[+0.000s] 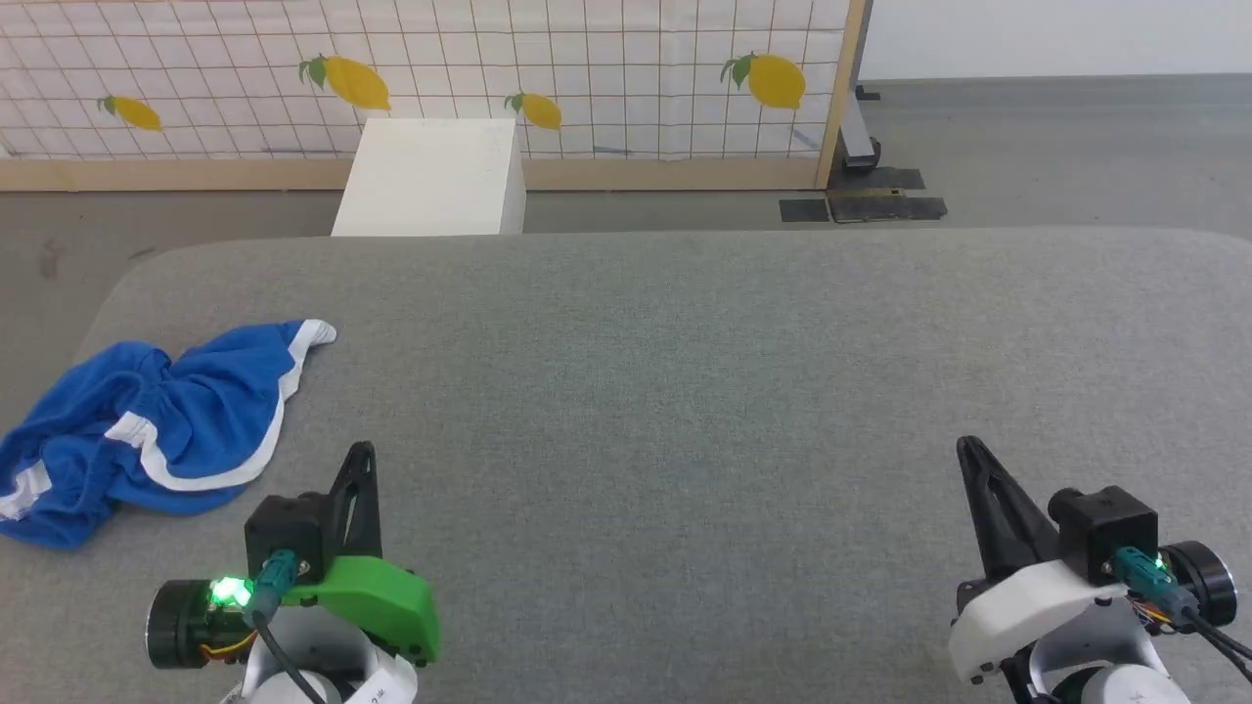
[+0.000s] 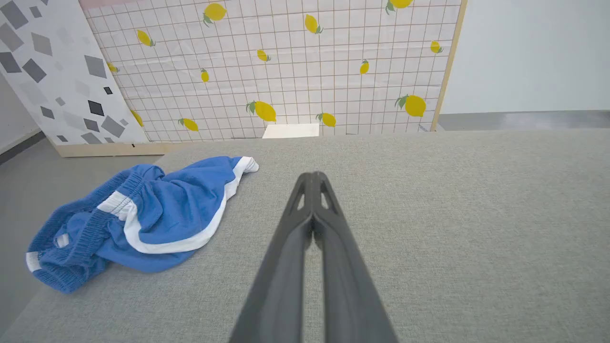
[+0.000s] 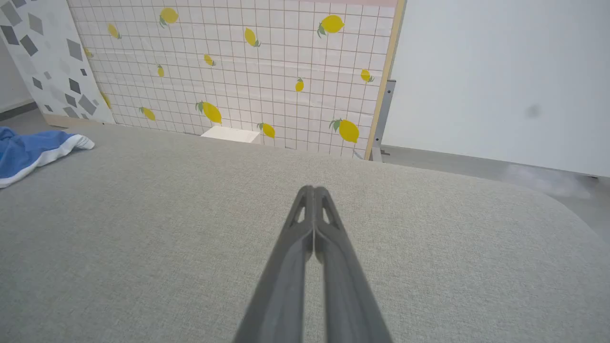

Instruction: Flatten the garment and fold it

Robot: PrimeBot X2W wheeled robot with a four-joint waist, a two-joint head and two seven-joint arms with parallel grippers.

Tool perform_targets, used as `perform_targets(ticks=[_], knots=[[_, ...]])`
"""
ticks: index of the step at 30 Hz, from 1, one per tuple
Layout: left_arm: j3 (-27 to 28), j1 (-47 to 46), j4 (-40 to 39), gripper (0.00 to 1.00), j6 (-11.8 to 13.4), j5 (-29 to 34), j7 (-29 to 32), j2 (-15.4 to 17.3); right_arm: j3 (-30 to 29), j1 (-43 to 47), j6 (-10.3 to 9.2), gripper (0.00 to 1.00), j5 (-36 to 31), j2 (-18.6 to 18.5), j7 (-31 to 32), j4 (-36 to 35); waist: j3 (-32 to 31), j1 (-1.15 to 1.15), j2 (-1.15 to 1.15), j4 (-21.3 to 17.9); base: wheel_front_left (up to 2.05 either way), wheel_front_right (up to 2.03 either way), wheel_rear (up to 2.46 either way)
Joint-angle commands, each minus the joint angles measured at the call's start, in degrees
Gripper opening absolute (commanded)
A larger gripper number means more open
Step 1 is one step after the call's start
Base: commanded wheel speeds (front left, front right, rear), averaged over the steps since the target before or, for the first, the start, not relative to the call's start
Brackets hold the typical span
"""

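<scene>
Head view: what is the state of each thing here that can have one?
garment: crumpled in a heap at the left edge of the table, not flattened, not folded
left gripper: shut, empty, apart from the garment
right gripper: shut, empty

The left gripper [image 1: 363, 450] and right gripper [image 1: 968, 446] each had two long dark fingers [image 2: 286, 267], matte and tapering to a narrow tip, with slot-shaped cut-outs near the end. The left wrist wore a bright green shell [image 1: 377, 596]; the right wore a white shell [image 1: 1027, 601]. Each shell carried a black box [image 1: 286, 533] with a teal plug [image 1: 274, 572] and a black cable [image 1: 284, 655]. Beside each sat a black drum [image 1: 176, 636] with a pale rim. A green lamp [image 1: 230, 592] glowed on the left, above thin orange wires [image 1: 230, 647]. The forearms [image 1: 1125, 684] were white.
</scene>
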Motion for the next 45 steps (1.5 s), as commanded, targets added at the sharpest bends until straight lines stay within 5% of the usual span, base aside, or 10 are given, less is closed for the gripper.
perform_targets(ticks=[1, 37, 38, 45], knots=[[0.2, 0.7, -0.2, 0.0, 0.4, 0.7, 0.1, -0.3, 0.1, -1.0, -0.09, 0.0, -0.3, 0.1, 0.0, -0.3, 0.0, 0.0, 0.0, 0.0, 0.0, 0.0, 0.0], [0.2, 0.7, -0.2, 0.0, 0.4, 0.7, 0.1, -0.3, 0.1, -1.0, -0.09, 0.0, -0.3, 0.1, 0.0, -0.3, 0.0, 0.0, 0.0, 0.0, 0.0, 0.0, 0.0], [0.2, 0.7, -0.2, 1.0, 0.4, 0.7, 0.1, -0.3, 0.1, -1.0, -0.09, 1.0, -0.3, 0.1, 0.0, -0.3, 0.0, 0.0, 0.0, 0.0, 0.0, 0.0, 0.0], [-0.4, -0.1, 0.3, 1.0, 0.1, -0.5, -0.3, 0.0, -0.1, -0.1, 0.0, 1.0, -0.1, 0.0, -0.3, 0.1, 0.0, 0.0, 0.0, 0.0, 0.0, 0.0, 0.0]])
